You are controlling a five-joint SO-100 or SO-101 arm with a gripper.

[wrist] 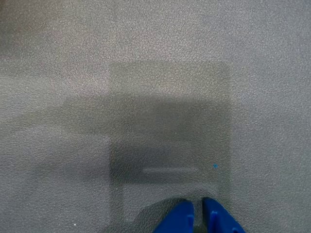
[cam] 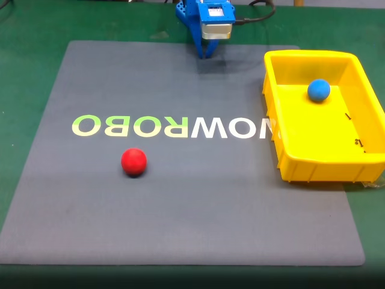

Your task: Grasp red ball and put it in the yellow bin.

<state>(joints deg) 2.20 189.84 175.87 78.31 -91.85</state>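
Note:
The red ball [cam: 133, 161] rests on the grey mat [cam: 180, 198], left of centre and below the printed lettering. At the right stands the yellow bin [cam: 283, 144], with a blue ball [cam: 319, 90] lying inside it. My blue gripper [cam: 206, 54] hangs at the mat's far edge, pointing down, far from the red ball. In the wrist view its fingertips [wrist: 182, 216] sit almost together at the bottom edge over bare mat, so the gripper [wrist: 198, 209] is shut with nothing in it.
White and pale-green lettering [cam: 174, 126] runs across the mat's middle. Green table surface [cam: 24, 72] borders the mat on all sides. The gripper's shadow [wrist: 165, 145] falls on the mat just under it.

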